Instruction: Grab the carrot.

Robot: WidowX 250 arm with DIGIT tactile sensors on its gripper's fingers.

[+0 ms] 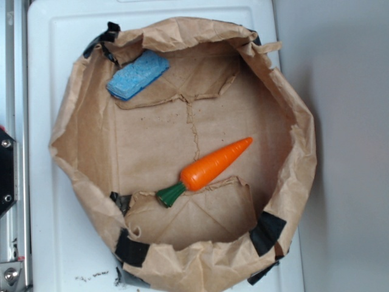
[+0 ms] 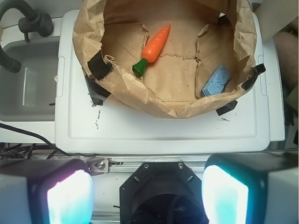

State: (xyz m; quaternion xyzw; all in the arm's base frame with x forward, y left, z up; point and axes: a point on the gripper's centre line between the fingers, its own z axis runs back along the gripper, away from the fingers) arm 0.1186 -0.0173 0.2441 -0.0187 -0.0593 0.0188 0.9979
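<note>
Exterior view: close, straight down into the paper bag (image 1: pixel 182 152). Wrist view: farther back, angled down, sharing the same bag (image 2: pixel 154 100).

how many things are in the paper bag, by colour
orange: 1, carrot
blue: 1, sponge
total: 2, both lying apart on the floor of the bag

This looks like a lab mock-up of a kitchen: a white plastic table (image 2: pixel 163 128) carries a rolled-down brown paper bag (image 2: pixel 159 100) patched with black tape, a toy sink (image 2: pixel 28 79) with a dark faucet (image 2: pixel 28 21) sits beside it, and metal rails (image 1: pixel 13 243) run along the edge.
</note>
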